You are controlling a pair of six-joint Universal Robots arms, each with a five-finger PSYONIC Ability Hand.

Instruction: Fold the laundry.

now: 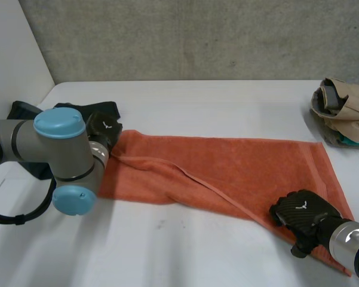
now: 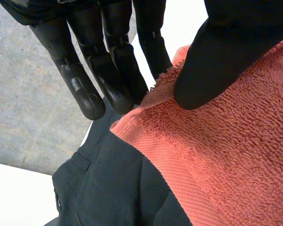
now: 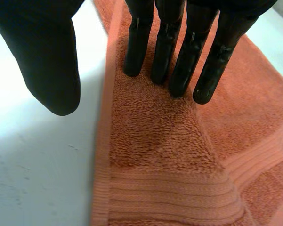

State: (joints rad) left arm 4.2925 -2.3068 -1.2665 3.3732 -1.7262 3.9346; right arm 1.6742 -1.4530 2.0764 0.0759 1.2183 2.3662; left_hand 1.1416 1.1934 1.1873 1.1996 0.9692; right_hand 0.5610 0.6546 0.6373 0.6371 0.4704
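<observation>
White bench carries an orange towel spread out. Its far left corner is pinched by the left robot hand. The right robot hand rests released, fingers straight, on the near right edge.

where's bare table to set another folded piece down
Two free patches of table: the far strip between the orange towel and the wall, and the near strip between the left arm and right hand. Crowded: dark garment by the left hand, clothes pile far right.

towel on table, garment at its left end, clothes pile far right
</observation>
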